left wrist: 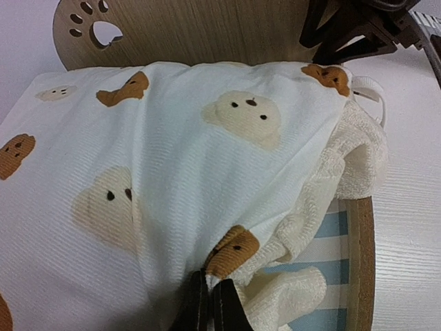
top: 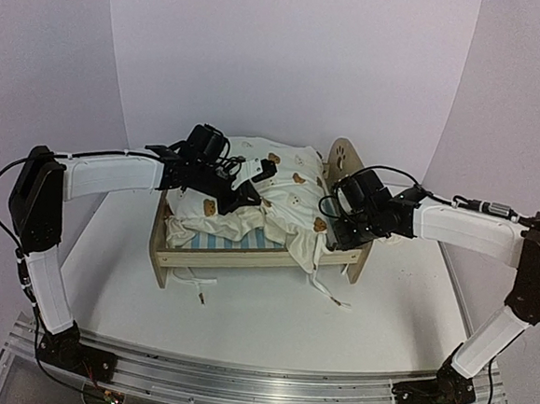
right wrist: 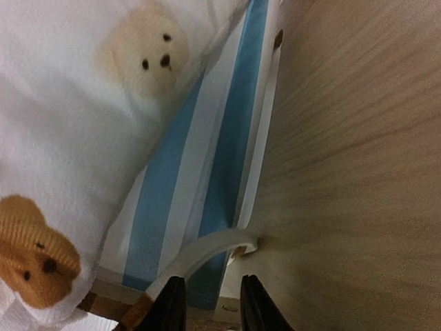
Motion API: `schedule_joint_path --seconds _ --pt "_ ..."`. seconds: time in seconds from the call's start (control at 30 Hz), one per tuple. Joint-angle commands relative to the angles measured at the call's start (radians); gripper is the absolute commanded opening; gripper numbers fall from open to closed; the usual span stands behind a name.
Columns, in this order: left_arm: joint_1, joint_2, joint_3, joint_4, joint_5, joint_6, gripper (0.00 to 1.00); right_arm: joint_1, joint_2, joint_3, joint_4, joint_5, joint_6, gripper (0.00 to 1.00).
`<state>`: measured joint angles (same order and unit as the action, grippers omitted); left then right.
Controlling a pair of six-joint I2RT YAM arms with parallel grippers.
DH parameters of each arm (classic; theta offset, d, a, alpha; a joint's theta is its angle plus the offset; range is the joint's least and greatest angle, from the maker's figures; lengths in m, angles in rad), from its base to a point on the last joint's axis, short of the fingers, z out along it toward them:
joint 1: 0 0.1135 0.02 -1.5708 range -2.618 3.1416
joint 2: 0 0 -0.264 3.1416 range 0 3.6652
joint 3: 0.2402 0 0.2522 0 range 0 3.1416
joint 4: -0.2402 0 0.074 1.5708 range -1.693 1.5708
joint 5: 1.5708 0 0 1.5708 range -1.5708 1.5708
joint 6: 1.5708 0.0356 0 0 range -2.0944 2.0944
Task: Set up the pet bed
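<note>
The pet bed (top: 219, 254) stands mid-table, a light-wood frame over a blue-and-white striped base (right wrist: 220, 152). Its cream bear-print duvet (top: 289, 199) lies bunched across it. My left gripper (left wrist: 210, 310) is shut on a fold of the duvet (left wrist: 207, 158) beside a brown bear print, above the bed's left half (top: 250, 189). My right gripper (right wrist: 210, 307) is open at the bed's right end (top: 335, 228), close to the end board (right wrist: 358, 172). A white tie string (right wrist: 200, 252) arcs from beside its left finger to a slot in that board, with nothing between the jaws.
The far end board with a paw cut-out (left wrist: 89, 27) rises behind the duvet. Loose tie strings (top: 324, 290) trail off the bed's front right corner onto the white table (top: 241, 331). The right arm's gripper (left wrist: 358, 27) shows at the top right of the left wrist view.
</note>
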<state>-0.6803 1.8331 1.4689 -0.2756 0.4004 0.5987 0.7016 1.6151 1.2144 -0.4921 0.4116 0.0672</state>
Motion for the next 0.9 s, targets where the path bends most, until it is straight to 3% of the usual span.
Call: schedule_joint_path --seconds 0.0,0.23,0.4,0.53,0.67,0.77,0.87 --pt "-0.001 0.015 0.035 0.035 0.02 -0.05 0.0 -0.016 -0.03 0.039 -0.147 -0.102 0.167 0.33" --pt "-0.002 0.036 0.057 0.059 0.013 -0.131 0.0 -0.013 -0.178 0.031 -0.199 -0.222 0.248 0.41" --pt "-0.017 0.045 0.064 0.088 0.042 -0.214 0.0 -0.012 -0.294 -0.122 -0.124 -0.367 0.304 0.42" --pt "-0.046 0.07 0.057 0.076 0.051 -0.218 0.0 -0.013 -0.392 -0.244 -0.065 -0.313 0.374 0.42" --pt "-0.046 0.073 0.071 -0.02 0.084 -0.187 0.02 -0.014 -0.413 -0.255 -0.07 -0.202 0.415 0.48" --pt "-0.047 0.045 0.08 -0.09 0.166 -0.119 0.13 -0.024 -0.395 -0.254 -0.071 -0.182 0.426 0.51" --pt "-0.048 0.035 0.127 -0.161 0.192 -0.088 0.39 -0.034 -0.366 -0.246 -0.069 -0.185 0.424 0.52"
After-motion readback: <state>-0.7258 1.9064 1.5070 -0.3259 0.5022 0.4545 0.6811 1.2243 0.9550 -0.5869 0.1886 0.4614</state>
